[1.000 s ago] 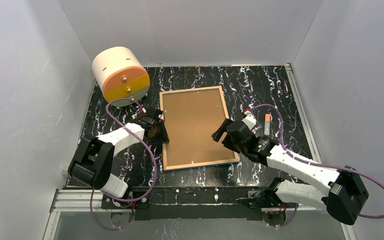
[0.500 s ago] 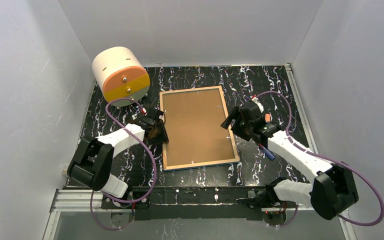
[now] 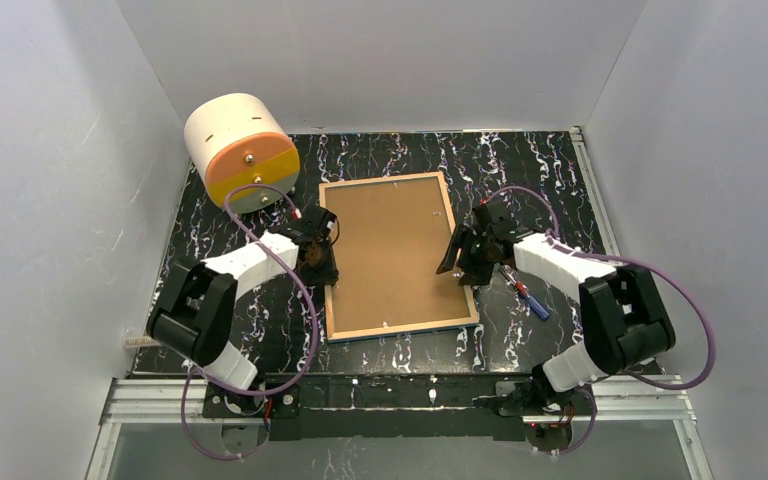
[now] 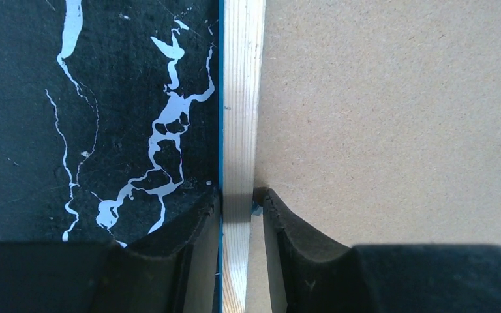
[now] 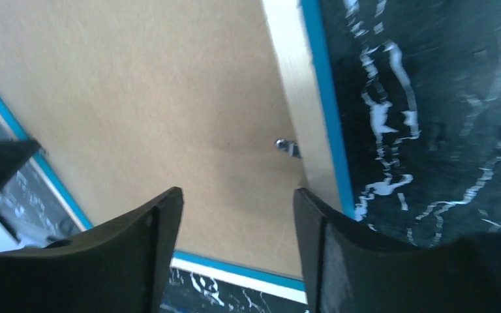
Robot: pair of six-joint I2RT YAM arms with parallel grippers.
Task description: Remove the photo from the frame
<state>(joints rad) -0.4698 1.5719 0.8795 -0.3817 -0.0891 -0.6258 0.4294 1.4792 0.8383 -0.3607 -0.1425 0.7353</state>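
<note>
As L end effector [image 4: 239, 199] straddles frame [image 4: 241, 98], near-shut

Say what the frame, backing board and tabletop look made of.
Frame: pale bare wood on the back, straight grain showing, blue painted outer edge.
Backing board: probably brown fibreboard, matt, finely speckled.
Tabletop: black marble look, white veins, possibly only printed.
</note>
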